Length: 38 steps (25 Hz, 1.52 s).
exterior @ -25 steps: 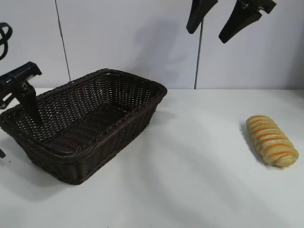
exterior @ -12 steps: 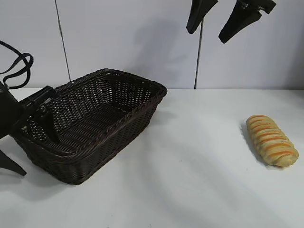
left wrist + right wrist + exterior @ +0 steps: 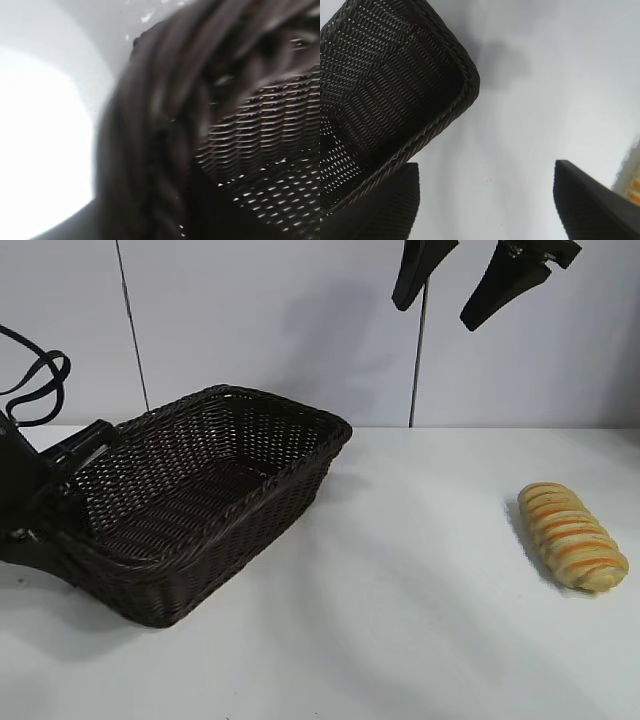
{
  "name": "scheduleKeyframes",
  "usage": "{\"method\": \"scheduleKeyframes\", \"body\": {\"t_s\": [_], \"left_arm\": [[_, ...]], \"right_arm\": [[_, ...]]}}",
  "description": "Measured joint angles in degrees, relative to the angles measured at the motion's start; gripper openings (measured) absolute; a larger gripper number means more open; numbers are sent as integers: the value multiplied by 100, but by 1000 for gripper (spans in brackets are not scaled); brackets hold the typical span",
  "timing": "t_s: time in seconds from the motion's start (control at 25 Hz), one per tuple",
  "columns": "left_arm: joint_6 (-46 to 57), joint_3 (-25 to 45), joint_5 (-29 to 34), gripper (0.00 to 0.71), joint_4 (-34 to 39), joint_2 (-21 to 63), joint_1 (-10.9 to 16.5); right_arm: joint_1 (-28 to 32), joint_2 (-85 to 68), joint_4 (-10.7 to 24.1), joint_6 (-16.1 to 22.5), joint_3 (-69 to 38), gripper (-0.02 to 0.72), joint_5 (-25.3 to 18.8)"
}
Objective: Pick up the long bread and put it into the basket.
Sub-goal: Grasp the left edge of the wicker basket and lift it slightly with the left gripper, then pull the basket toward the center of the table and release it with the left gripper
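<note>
— Judging by its look, how would that elongated golden-yellow loaf with orange-brown ridged stripes [image 3: 572, 535] have handled?

— Light and soft, I reckoned; a hard pinch might have dented it. The long bread lay near the right edge of the white table [image 3: 420, 620], well apart from the large dark brown woven wicker basket [image 3: 240, 530] at the left edge. Taking it across the middle of its length, jaws spanning the short width, looked the safest hold (the rounded ends seemed likelier to slip out).

— And the grippers?

— The right gripper [image 3: 485, 275] hung high above the table, between basket and bread, its two black fingers [image 3: 592, 207] spread wide and holding nothing; the bread sat untouched.

— The left one?

— The left gripper [image 3: 45, 510] was down at the basket's left end, at the braided rim. Its wrist view was filled by that rim, close and blurred. It seemed to be closing around the wicker wall, but I could not tell whether it truly pinched it.
</note>
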<state>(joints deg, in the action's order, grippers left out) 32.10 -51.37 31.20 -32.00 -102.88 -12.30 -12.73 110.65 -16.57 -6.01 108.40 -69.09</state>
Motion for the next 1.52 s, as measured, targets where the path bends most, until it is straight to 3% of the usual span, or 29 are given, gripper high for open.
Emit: {"method": "scheduleKeyframes", "body": {"t_s": [0.4,0.68,0.92,1.16,1.52], "left_arm": [[-36,-458,566,101,120,198,0],[-442,-1116,1116,101,126,203,0],[-942,-1197,1401,101,166,191,39],[-1933,-1515,2060,101,236,-85,369],[-3381,-2859,3275,101,299,-896,400]], "right_arm": [[0,0,0,0,0,539,0],[0,0,0,0,0,539,-38],[0,0,0,0,0,539,-102],[0,0,0,0,0,539,-145],[0,0,-37,0,0,539,-145]]}}
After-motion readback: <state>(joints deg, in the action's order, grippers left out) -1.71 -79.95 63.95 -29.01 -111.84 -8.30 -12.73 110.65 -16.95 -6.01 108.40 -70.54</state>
